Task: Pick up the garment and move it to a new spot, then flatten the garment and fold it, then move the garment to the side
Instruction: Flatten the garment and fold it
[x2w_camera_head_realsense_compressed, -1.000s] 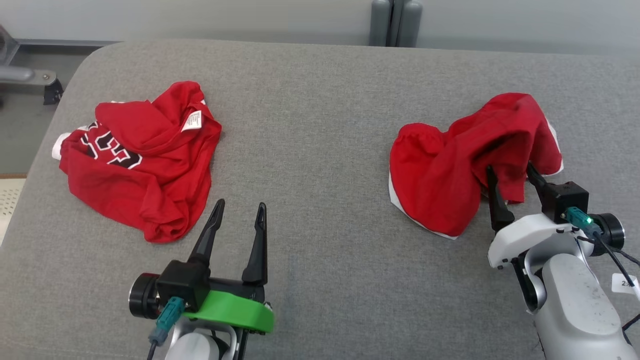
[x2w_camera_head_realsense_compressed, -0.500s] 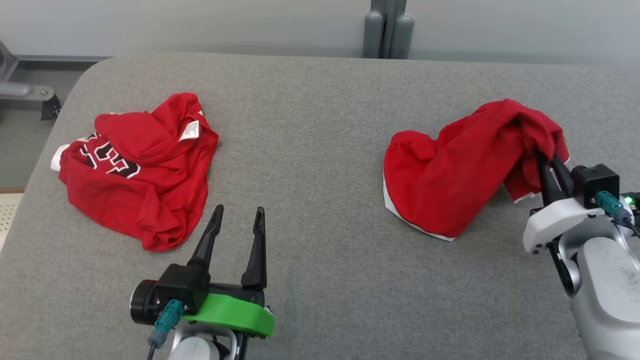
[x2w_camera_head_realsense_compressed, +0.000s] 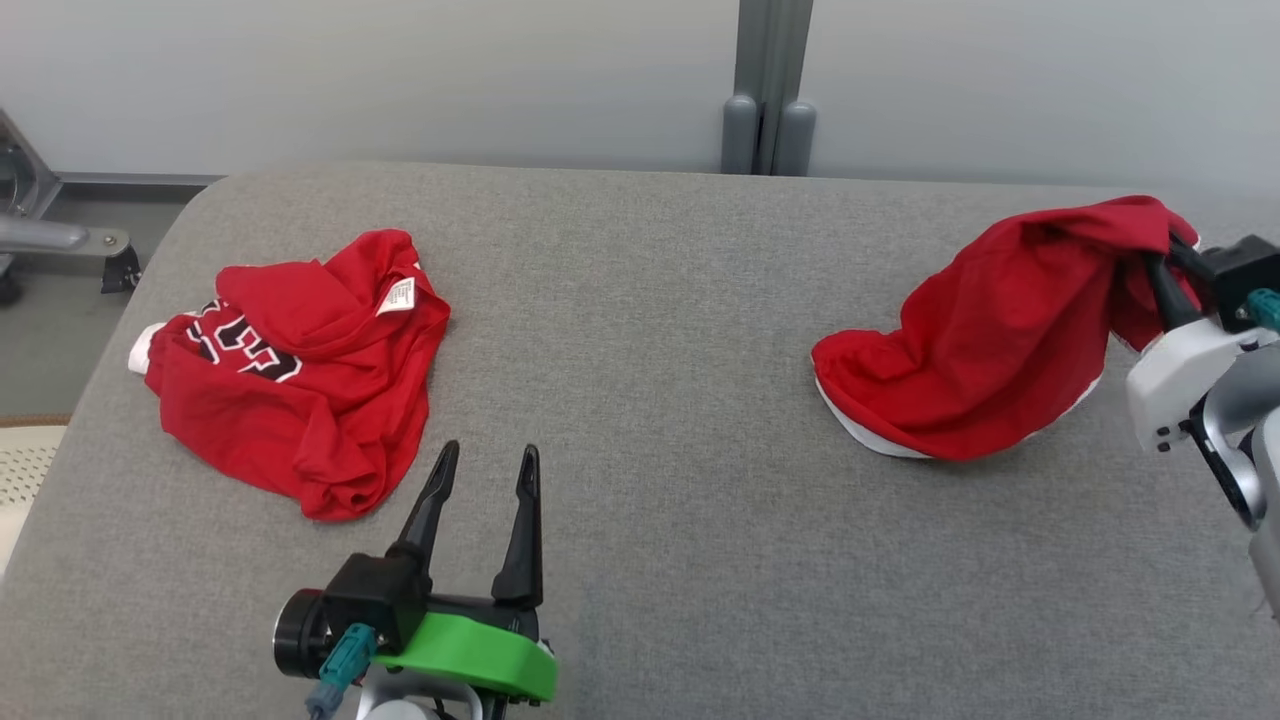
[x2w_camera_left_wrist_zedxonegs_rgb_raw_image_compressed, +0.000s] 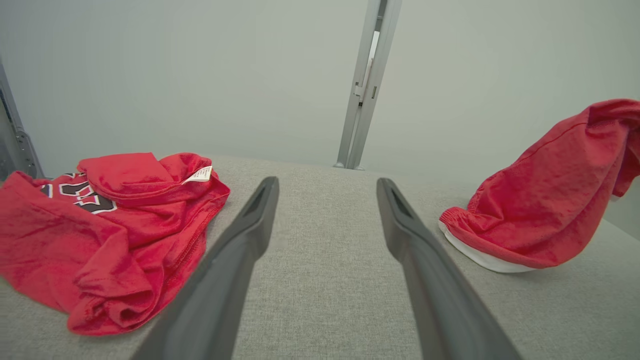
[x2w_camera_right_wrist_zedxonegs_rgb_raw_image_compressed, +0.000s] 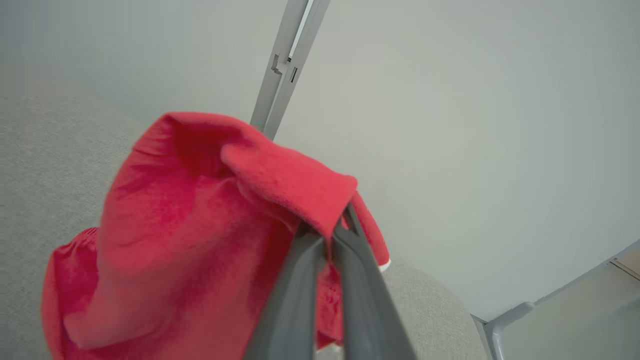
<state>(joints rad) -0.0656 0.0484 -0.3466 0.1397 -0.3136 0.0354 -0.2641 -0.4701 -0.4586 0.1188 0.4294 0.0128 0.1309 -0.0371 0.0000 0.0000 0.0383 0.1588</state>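
Note:
A red garment (x2w_camera_head_realsense_compressed: 990, 335) with white trim is lifted at its right end by my right gripper (x2w_camera_head_realsense_compressed: 1160, 262), which is shut on a fold of the cloth (x2w_camera_right_wrist_zedxonegs_rgb_raw_image_compressed: 300, 190); its gathered lower end still rests on the grey surface (x2w_camera_head_realsense_compressed: 650, 330). The same garment (x2w_camera_left_wrist_zedxonegs_rgb_raw_image_compressed: 545, 195) shows at the right of the left wrist view. My left gripper (x2w_camera_head_realsense_compressed: 487, 465) hovers open near the front, its fingers (x2w_camera_left_wrist_zedxonegs_rgb_raw_image_compressed: 250, 235) apart with nothing between them.
A second crumpled red garment (x2w_camera_head_realsense_compressed: 290, 370) with black-and-white lettering and a white tag lies at the left, also seen as the lettered garment (x2w_camera_left_wrist_zedxonegs_rgb_raw_image_compressed: 105, 230). A grey post (x2w_camera_head_realsense_compressed: 765, 90) stands behind the surface. Floor and a metal frame (x2w_camera_head_realsense_compressed: 60, 240) lie beyond the left edge.
My right gripper shut on the garment's fold and drew it up and to the right, stretching the cloth. The camera has shifted; the left arm holds still.

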